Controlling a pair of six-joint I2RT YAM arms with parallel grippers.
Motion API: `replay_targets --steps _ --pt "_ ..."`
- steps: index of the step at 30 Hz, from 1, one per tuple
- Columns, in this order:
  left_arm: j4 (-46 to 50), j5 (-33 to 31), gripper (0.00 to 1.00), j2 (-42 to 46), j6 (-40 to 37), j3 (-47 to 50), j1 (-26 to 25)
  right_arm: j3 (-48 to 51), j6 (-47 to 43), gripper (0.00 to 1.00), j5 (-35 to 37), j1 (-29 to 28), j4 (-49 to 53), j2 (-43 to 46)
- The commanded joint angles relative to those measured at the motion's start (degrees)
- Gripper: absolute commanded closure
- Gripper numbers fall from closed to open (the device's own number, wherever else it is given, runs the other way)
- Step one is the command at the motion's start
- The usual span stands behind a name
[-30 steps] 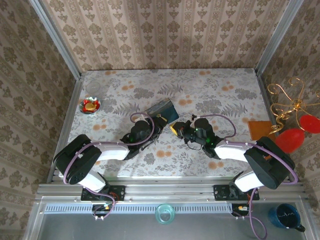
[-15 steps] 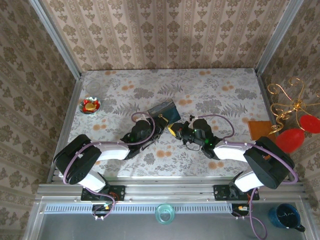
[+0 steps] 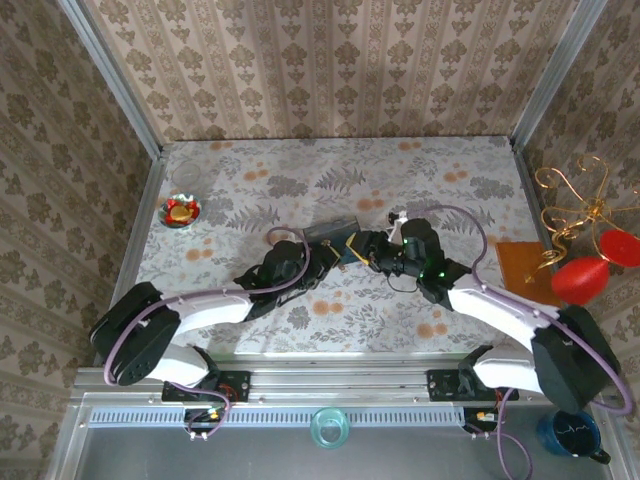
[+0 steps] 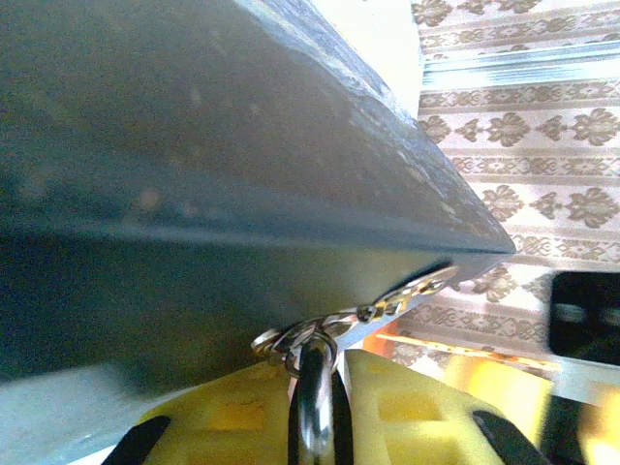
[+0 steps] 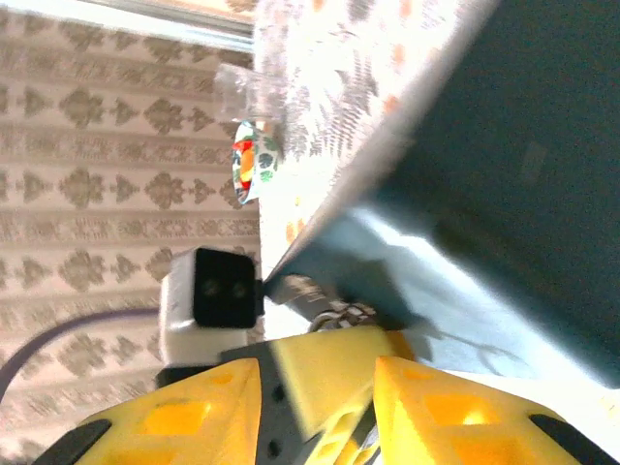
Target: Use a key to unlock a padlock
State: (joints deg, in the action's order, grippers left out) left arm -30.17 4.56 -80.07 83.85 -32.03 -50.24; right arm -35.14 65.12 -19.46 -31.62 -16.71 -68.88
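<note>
Dish of red and gold (image 3: 181, 211) sits near the left edge of the floral table (image 3: 450, 190), well apart from the arms. At mid-table the left gripper (image 4: 315, 426) has its yellow fingers (image 4: 218, 421) closed in on the silvery shackle of the small padlock (image 4: 311, 383), which hangs from the metal hasp (image 4: 407, 291) of the blue-grey tin box (image 4: 194, 145). Just beside it, the right gripper (image 5: 318, 397) faces the same hasp. Whether its fingers grip anything cannot be told. An orange cloth (image 3: 520, 265) lies near the right edge.
</note>
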Motion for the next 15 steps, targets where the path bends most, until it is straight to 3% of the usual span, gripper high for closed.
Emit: replay_targets --steps 1,3,7,10,15 --pt "2.16 0.24 1.00 2.21 -3.59 -2.67 1.01 0.68 -17.95 0.64 2.72 -0.82 11.50 3.85" --pt "2.59 0.11 1.00 2.20 -4.03 -2.84 1.41 0.54 -26.50 0.65 5.98 -3.07 14.05 6.69" --pt "3.25 -0.22 1.00 2.29 -4.05 -2.60 2.06 -0.02 -50.44 0.66 17.96 -13.57 17.30 12.08" --pt "3.87 0.10 1.00 2.47 -4.19 -2.37 2.47 4.95 -63.97 0.65 18.71 -18.95 7.94 16.30" --pt "4.01 0.41 1.00 3.42 -4.21 -1.34 2.89 9.12 -73.00 0.65 17.73 -19.54 -1.90 14.24"
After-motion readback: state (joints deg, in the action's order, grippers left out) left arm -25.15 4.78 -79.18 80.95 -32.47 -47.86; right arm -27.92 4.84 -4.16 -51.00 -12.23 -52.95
